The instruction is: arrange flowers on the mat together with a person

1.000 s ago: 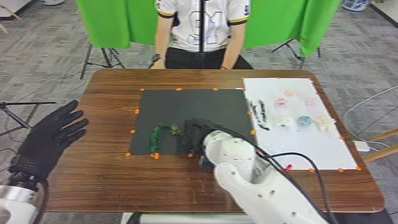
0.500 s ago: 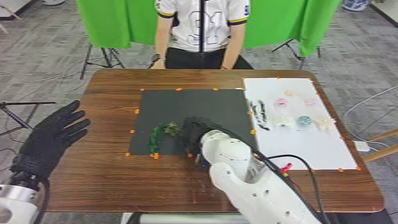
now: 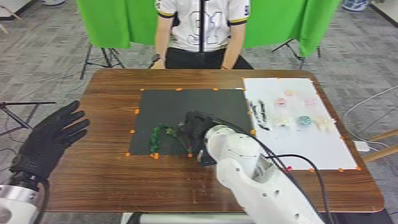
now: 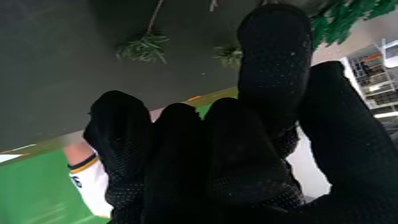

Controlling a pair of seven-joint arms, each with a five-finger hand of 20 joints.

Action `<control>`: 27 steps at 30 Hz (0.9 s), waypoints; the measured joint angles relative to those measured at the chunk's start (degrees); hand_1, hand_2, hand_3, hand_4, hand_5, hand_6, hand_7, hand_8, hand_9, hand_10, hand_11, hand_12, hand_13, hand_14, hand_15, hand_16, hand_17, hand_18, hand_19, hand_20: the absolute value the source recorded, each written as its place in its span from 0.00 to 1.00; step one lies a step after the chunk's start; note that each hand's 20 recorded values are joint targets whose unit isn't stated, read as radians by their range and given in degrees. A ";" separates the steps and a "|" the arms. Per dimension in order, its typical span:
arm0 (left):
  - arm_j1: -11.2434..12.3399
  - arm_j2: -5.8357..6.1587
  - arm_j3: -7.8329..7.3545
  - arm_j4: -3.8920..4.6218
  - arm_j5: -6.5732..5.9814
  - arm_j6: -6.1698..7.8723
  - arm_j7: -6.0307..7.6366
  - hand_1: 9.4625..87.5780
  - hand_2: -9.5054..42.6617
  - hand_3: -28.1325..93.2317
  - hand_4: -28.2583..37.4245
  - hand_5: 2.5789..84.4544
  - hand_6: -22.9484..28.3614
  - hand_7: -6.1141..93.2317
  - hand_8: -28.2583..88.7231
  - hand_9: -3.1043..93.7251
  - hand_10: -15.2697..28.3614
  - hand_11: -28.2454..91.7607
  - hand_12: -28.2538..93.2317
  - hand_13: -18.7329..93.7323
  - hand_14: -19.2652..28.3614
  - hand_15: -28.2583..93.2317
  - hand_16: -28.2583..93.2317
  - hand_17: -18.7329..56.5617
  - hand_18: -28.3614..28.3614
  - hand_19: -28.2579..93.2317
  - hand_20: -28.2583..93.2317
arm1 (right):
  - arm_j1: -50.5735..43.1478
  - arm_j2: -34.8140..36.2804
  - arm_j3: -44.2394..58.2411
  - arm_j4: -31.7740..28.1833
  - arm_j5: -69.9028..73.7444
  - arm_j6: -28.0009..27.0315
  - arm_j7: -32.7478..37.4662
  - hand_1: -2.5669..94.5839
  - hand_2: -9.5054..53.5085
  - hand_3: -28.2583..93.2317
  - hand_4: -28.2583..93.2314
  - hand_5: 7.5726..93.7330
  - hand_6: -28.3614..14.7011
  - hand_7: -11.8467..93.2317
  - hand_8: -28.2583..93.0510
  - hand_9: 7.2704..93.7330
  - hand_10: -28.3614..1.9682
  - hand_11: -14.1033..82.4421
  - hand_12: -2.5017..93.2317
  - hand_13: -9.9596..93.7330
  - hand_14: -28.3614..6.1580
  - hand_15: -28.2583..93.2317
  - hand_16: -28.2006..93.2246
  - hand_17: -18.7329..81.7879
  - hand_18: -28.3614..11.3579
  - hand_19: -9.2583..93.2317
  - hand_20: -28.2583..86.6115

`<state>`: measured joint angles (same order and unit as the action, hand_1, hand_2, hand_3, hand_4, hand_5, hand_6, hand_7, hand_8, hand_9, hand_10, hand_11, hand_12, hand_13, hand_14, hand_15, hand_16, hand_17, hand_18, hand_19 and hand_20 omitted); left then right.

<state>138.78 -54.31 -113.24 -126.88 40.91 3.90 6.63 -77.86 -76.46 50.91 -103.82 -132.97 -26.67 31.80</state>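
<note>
On the table (image 3: 89, 187) lies the dark mat (image 3: 178, 106). The left hand (image 3: 46, 137) is open, holding nothing. Above the mat, the right hand (image 3: 201, 128) has curled fingers; its hold I cannot tell. Green sprigs (image 3: 155, 138) lie near it.
</note>
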 measured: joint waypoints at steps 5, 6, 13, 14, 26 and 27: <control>0.04 -0.04 0.00 0.00 0.00 -0.02 0.13 0.22 0.11 0.81 0.05 0.35 0.50 0.21 0.18 0.31 0.60 0.35 0.39 0.36 0.71 0.41 0.27 0.14 0.88 0.58 0.31 | -0.63 0.06 0.97 -0.95 0.85 -0.18 -0.64 0.25 0.29 0.84 0.08 0.84 0.63 0.57 0.15 0.90 0.58 0.78 0.46 0.86 0.50 0.91 0.51 0.59 0.09 0.98 0.62; 0.05 -0.09 0.00 0.00 0.00 -0.02 0.21 0.22 0.11 0.81 0.05 0.35 0.50 0.21 0.18 0.31 0.60 0.35 0.39 0.36 0.71 0.41 0.27 0.14 0.88 0.58 0.31 | -1.09 0.09 1.84 -1.61 1.72 -0.02 -0.95 0.26 0.29 0.84 0.08 0.81 0.60 0.54 0.15 0.87 0.54 0.75 0.45 0.82 0.47 0.89 0.50 0.55 0.11 0.95 0.60; 0.71 -0.42 -0.81 -0.36 0.05 0.10 0.82 0.22 0.11 0.81 0.05 0.35 0.50 0.21 0.18 0.31 0.60 0.35 0.39 0.36 0.70 0.41 0.27 0.14 0.88 0.58 0.31 | -8.98 1.49 17.12 -9.39 20.48 9.93 -11.80 0.23 0.31 0.87 0.08 0.58 0.54 0.40 0.15 0.60 0.38 0.50 0.34 0.58 0.37 0.71 0.42 0.39 0.17 0.73 0.55; 0.96 -0.46 -1.11 -0.49 0.05 0.12 0.85 0.22 0.11 0.81 0.05 0.35 0.50 0.21 0.18 0.31 0.60 0.35 0.39 0.36 0.70 0.41 0.27 0.14 0.88 0.58 0.31 | -10.23 2.00 19.94 -10.03 23.76 10.60 -15.08 0.22 0.31 0.88 0.08 0.55 0.54 0.38 0.15 0.57 0.38 0.48 0.34 0.56 0.39 0.68 0.41 0.37 0.17 0.70 0.55; 4.25 -1.06 -5.13 -1.66 -0.16 0.39 2.33 0.22 0.10 0.81 0.06 0.35 0.50 0.21 0.18 0.31 0.60 0.35 0.39 0.36 0.70 0.41 0.27 0.14 0.88 0.58 0.31 | -26.53 13.23 46.97 -12.93 55.93 7.33 -31.25 0.23 0.15 0.92 0.05 0.44 0.49 0.30 0.16 0.44 0.43 0.34 0.29 0.48 0.46 0.48 0.42 0.38 0.24 0.57 0.49; 4.20 -1.14 -4.99 -1.66 -0.17 0.40 2.51 0.22 0.10 0.81 0.06 0.35 0.50 0.21 0.18 0.31 0.60 0.35 0.39 0.36 0.70 0.41 0.27 0.14 0.88 0.58 0.31 | -27.98 13.86 47.74 -12.80 58.83 8.29 -32.10 0.23 0.13 0.91 0.05 0.44 0.48 0.29 0.16 0.44 0.44 0.32 0.28 0.47 0.46 0.45 0.43 0.38 0.24 0.55 0.48</control>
<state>142.98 -55.45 -118.24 -128.54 40.75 4.30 9.14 -105.84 -62.60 98.65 -116.62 -74.14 -18.38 -0.30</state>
